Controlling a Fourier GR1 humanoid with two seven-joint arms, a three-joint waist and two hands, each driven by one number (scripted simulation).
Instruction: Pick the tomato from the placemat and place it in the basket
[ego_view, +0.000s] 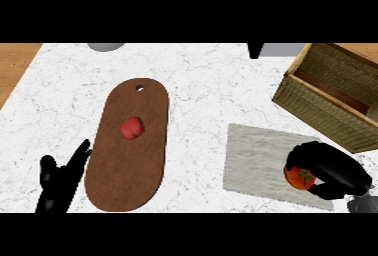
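Left hand (59, 183) sat at lower left of the white marbled worktop (207, 75), fingers straight and spread, pointing up, holding nothing, just beside the lower left edge of a long brown oval cutting board (125, 170). The board lay lengthwise, with a small hole near its top end; a small red food piece (132, 128) lay on it, roughly mid-board, can't tell what it was. Right of the board, apart from it, was a grey placemat (255, 152), slightly skewed. The tomato (299, 178), red-orange with a green stem spot, was at the placemat's right edge, low on the mat, with the right hand (334, 169) curled round it from above and the right, partly hiding it. Can't tell whether the tomato was touching the mat or lifted. The wicker basket (317, 107) stood at upper right, angled, above the right hand and apart from it, its top corner cut by the frame. Nothing visible inside it.
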